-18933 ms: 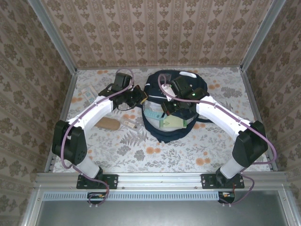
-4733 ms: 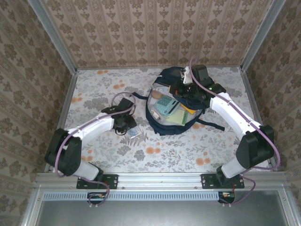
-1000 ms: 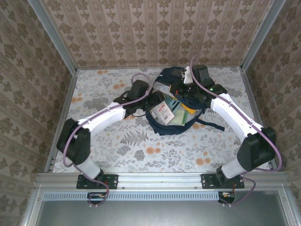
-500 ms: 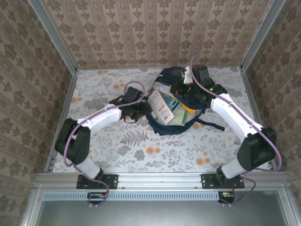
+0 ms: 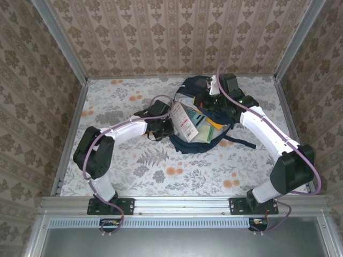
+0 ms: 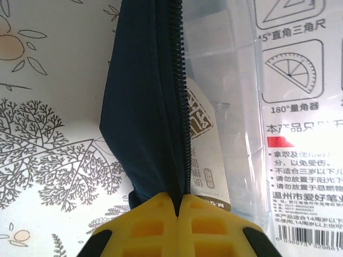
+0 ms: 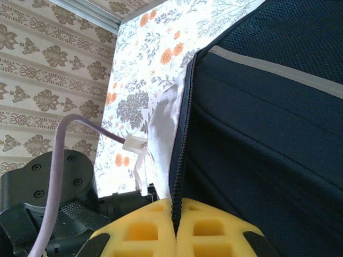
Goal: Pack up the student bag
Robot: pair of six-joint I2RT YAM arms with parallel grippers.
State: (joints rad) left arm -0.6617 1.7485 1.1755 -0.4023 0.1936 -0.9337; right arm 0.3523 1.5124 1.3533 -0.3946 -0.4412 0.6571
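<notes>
Floral tablecloth [image 5: 161,166], bent arms, left gripper [image 6: 178,199] and right gripper [image 7: 176,206] clamped on student bag [image 5: 193,146] zip edges.

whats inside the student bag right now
In the student bag: a clear ruler-set pack on top, a pale green flat item, a teal flat item and a yellow edge beside it. Anything beneath them, deeper in, is covered.

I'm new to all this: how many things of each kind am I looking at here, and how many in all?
Robot arms: 2, the left arm and the right arm
Student bag: 1
Clear packet of drawing tools: 1
Pale green flat item: 1
Teal flat item: 1
Yellow item: 1
Total: 7. Anything deeper in the bag is too hidden to count.
</notes>
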